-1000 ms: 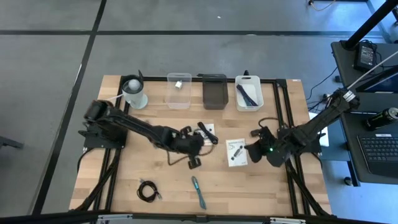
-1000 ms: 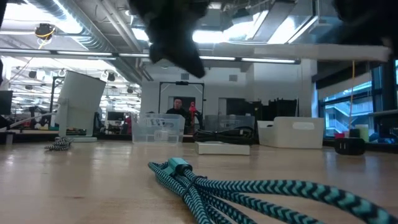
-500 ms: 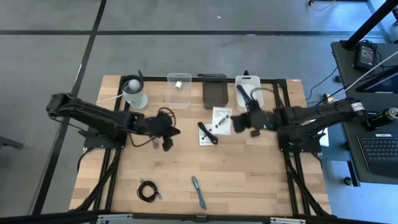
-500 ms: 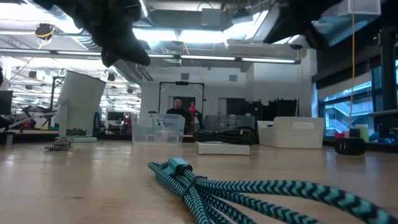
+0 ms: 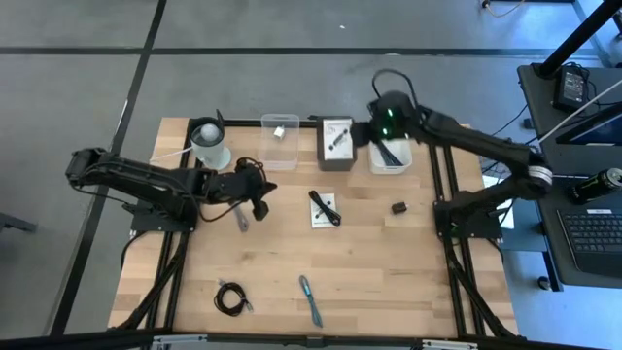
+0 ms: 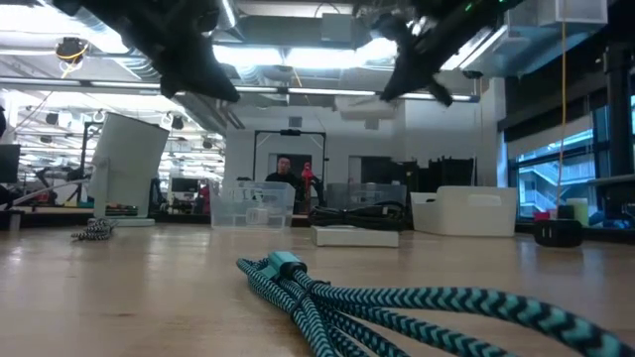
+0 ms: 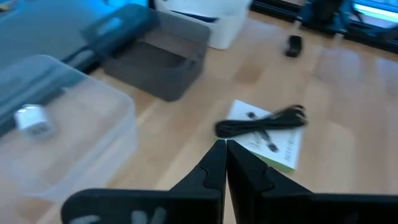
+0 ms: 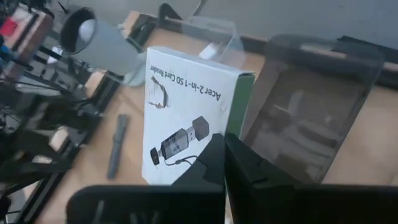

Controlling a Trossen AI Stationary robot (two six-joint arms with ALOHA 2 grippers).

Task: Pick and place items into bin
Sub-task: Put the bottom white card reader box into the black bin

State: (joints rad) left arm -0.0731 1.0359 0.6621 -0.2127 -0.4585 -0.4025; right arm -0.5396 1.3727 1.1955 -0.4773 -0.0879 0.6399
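Observation:
My right gripper (image 5: 358, 136) is shut on a white card-reader box (image 5: 337, 135), held in the air over the dark grey bin (image 5: 335, 156). In the right wrist view the box (image 8: 186, 118) shows its printed face and green side. My left gripper (image 5: 259, 204) is shut and empty above the table's left half, next to a grey slim tool (image 5: 241, 220) lying flat. A white card with a black cable (image 5: 324, 207), a small black part (image 5: 398, 206), a black coiled cable (image 5: 230, 297) and a teal cable (image 5: 309, 298) lie on the wood. My right gripper pinches the box by its edge (image 8: 214, 140), where the white face meets the green side. The fingers (image 8: 239, 165) cover the place of contact. They reach it from the table's right side. The box is lifted clear, its printed face upward above the dark bin.
Along the far edge stand a white cup (image 5: 209, 144), a clear bin (image 5: 280, 146) holding a tiny white block, the dark bin and a white bin (image 5: 390, 148) with dark pens. In the low view the teal cable (image 6: 397, 302) fills the foreground. Bare wood lies in the table's near right.
My right gripper has carried the white box from the table's right middle up and toward the far edge, ending over the dark bin. My left gripper has drawn back from the table's middle toward the left and slightly toward the far edge.

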